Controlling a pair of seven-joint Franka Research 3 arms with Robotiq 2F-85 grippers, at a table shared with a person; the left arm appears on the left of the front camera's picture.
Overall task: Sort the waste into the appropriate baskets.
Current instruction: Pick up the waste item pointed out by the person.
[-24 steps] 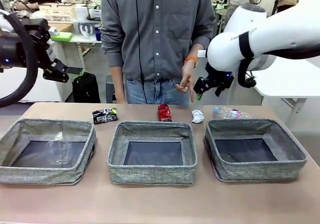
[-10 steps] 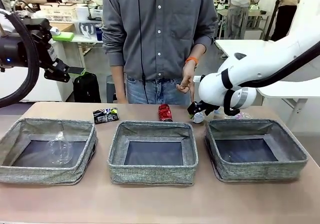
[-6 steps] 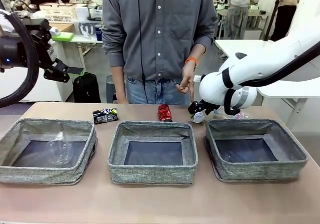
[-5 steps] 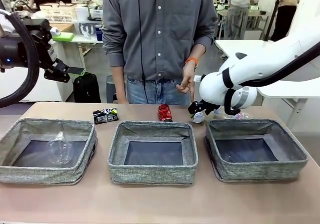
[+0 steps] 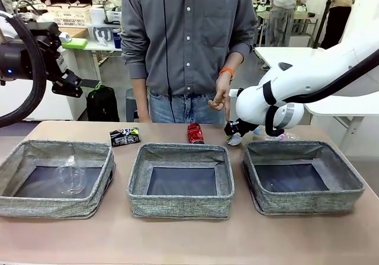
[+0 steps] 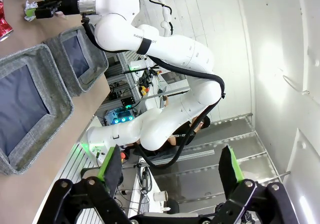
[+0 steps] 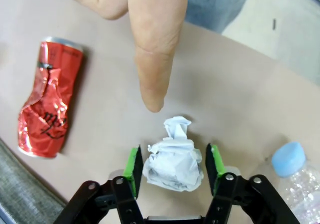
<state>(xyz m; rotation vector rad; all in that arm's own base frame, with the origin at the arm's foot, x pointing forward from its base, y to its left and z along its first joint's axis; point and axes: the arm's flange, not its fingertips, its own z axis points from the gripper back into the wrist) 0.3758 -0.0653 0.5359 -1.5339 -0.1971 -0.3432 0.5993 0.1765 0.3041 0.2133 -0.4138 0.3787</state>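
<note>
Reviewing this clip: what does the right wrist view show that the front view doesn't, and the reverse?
Right wrist view: the right gripper's green pads closed on either side of the crumpled white paper ball, with the person's fingertip pointing at it. Front view: the three grey baskets, a clear cup in the left basket, the black printed can, and the left gripper high at the left. Both: the red can, the paper ball, the bottle and the person's hand.
</note>
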